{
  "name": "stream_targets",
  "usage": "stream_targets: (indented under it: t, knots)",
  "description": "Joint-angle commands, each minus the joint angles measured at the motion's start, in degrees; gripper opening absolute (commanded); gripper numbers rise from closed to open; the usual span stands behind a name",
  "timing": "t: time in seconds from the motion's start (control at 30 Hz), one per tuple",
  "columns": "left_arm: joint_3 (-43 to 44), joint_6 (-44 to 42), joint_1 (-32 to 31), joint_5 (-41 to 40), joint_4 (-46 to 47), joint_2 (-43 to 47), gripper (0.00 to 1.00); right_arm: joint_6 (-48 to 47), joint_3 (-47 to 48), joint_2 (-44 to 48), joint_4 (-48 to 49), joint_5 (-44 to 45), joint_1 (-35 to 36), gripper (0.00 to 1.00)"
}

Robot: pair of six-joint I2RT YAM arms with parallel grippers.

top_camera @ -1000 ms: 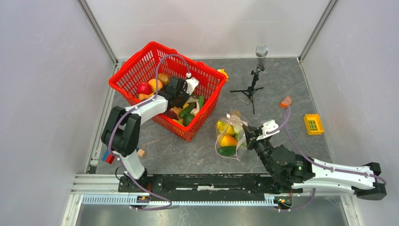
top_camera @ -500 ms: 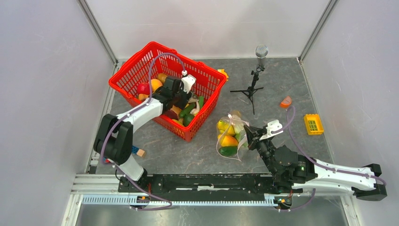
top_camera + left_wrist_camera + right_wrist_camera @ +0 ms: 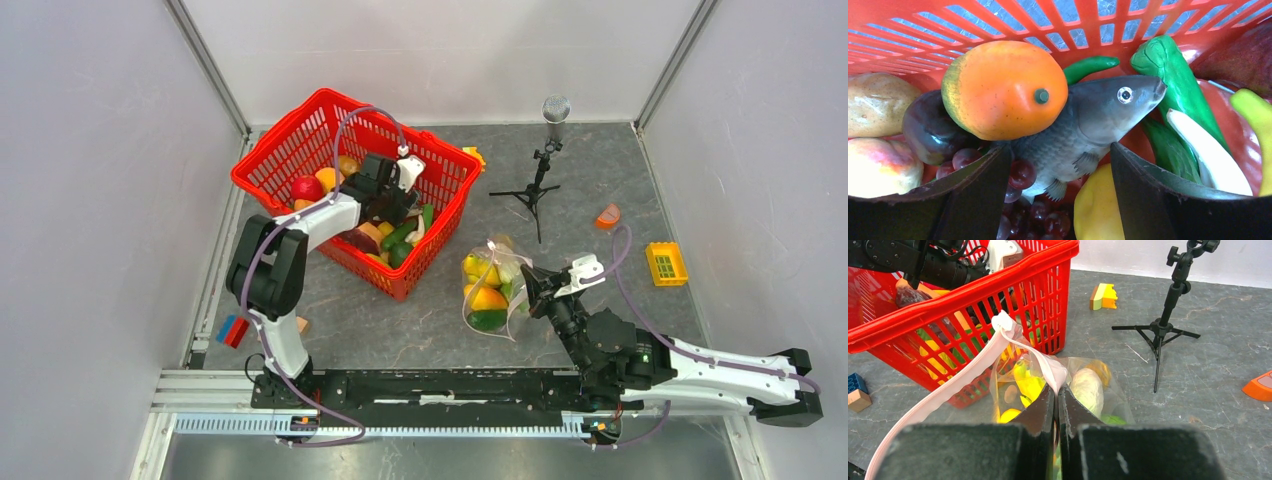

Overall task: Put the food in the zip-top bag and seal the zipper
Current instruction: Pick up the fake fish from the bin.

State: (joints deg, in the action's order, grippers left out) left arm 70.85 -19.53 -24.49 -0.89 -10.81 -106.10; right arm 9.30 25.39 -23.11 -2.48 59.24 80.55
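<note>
Grey plastic toy fish (image 3: 1098, 110) lies just ahead of our wide-apart left gripper (image 3: 1058, 150), slanting across its gap; our right gripper (image 3: 1056, 389) pinches the pale pink zipper strip (image 3: 963, 371).

The basket (image 3: 285, 140) in the upper left of the overhead view is glossy red plastic lattice. Inside it, the left wrist view shows a toy fish (image 3: 1088, 125) with fine moulded scales and a satin grey sheen, and a smooth orange fruit (image 3: 1003, 90) with a soft shine. The zip-top bag (image 3: 517, 318) is clear, crinkled film catching highlights; its zipper (image 3: 960, 372) is a pale pink, matt plastic strip. The left end effector (image 3: 1060, 160) has matt black fingers (image 3: 1148, 195) with rough edges. The tabletop (image 3: 620, 160) looks like dull, veined grey stone
</note>
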Motion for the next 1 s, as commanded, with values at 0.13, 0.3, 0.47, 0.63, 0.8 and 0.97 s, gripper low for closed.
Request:
stream_targets:
  t: [0.13, 0.3, 0.47, 0.63, 0.8, 0.97]
  knots:
    - [-0.62, -4.09, 0.4, 2.12, -9.09, -5.93, 0.83, -0.18, 1.53, 0.78, 0.05, 1.92, -0.13, 0.06]
    - [5.54, -3.9, 0.44, 2.35, -16.41, -11.49, 0.89, -0.2, 1.79, 0.51, 0.14, 1.99, -0.13, 0.06]
    - [4.94, -3.5, 0.75, 4.44, -16.99, -11.23, 0.78, -0.09, 1.75, 0.36, 0.39, 2.26, -0.13, 0.06]
    - [2.96, -2.37, 0.87, 4.58, -14.63, -8.35, 0.3, -0.42, 2.27, -0.35, 0.46, 2.2, -0.11, 0.06]
    - [-1.85, -0.93, 0.8, 4.42, -9.09, 0.06, 0.08, 0.52, 2.74, -0.71, 0.2, 1.47, -0.13, 0.05]
    - [-2.46, -0.95, 0.81, 3.54, -9.79, 6.4, 0.02, 1.73, 2.85, -0.56, 0.05, 0.7, -0.11, 0.05]
